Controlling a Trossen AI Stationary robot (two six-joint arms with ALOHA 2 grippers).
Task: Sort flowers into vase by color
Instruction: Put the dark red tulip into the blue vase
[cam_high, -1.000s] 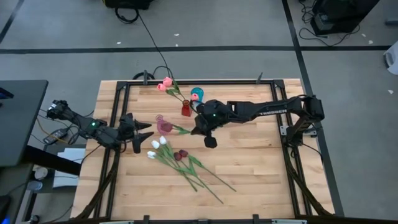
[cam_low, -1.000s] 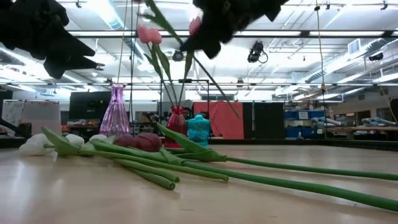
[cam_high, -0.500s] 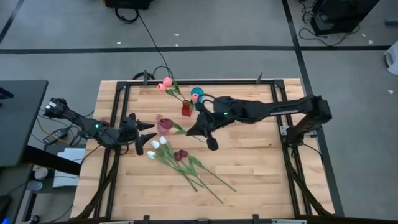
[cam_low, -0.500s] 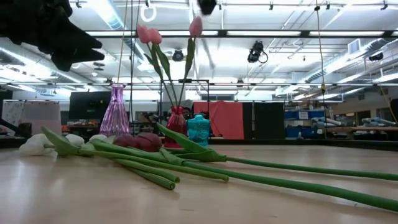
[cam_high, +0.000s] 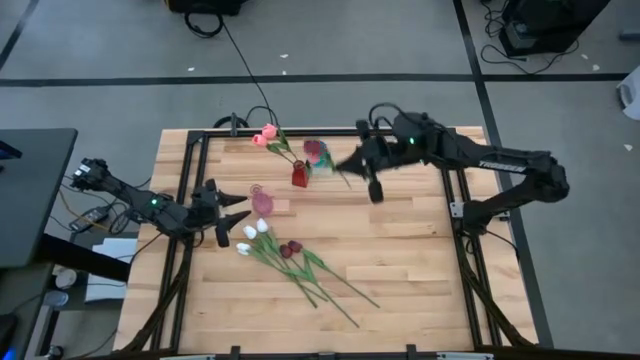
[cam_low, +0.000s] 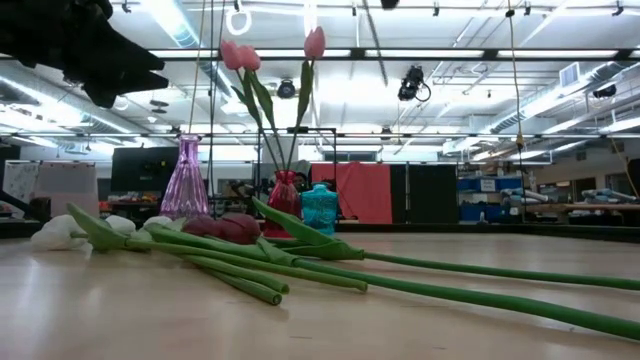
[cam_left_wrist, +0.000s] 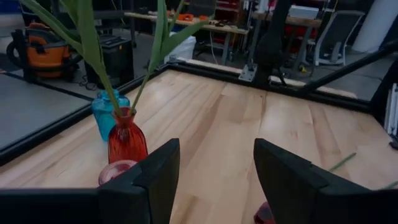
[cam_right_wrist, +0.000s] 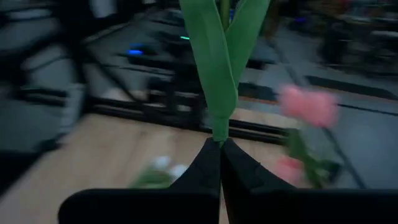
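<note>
My right gripper (cam_high: 338, 166) (cam_right_wrist: 219, 149) is shut on one flower high over the table's far part, beside the teal vase (cam_high: 316, 152) (cam_low: 320, 208); the flower's head does not show clearly. The red vase (cam_high: 298, 177) (cam_low: 285, 195) (cam_left_wrist: 126, 142) holds pink tulips (cam_high: 265, 134) (cam_low: 238, 55). White tulips (cam_high: 250, 238) and maroon tulips (cam_high: 290, 248) (cam_low: 228, 228) lie on the wood with long stems (cam_low: 450, 290). My left gripper (cam_high: 232, 214) (cam_left_wrist: 214, 180) hovers open beside the purple vase (cam_high: 263, 201) (cam_low: 186, 180). My right gripper pinches the flower's green stem between its two shut fingertips, just under the point where the long leaves (cam_right_wrist: 217, 93) spread. The fingers point toward the table's left. The flower is lifted clear of the table and its leaves stand out beyond the fingertips.
The three vases stand close together on the far-left part of the wooden table (cam_high: 420, 260). A black frame (cam_high: 200, 200) borders the tabletop. The loose flowers lie across the middle, their stems running toward the near right. Bare wood shows on the right half.
My right gripper has risen from the middle of the table and swung toward the far edge and the right, carrying the flower with it, and has gone out of the top of the low view. The flowers in the red vase and on the table have stayed put.
</note>
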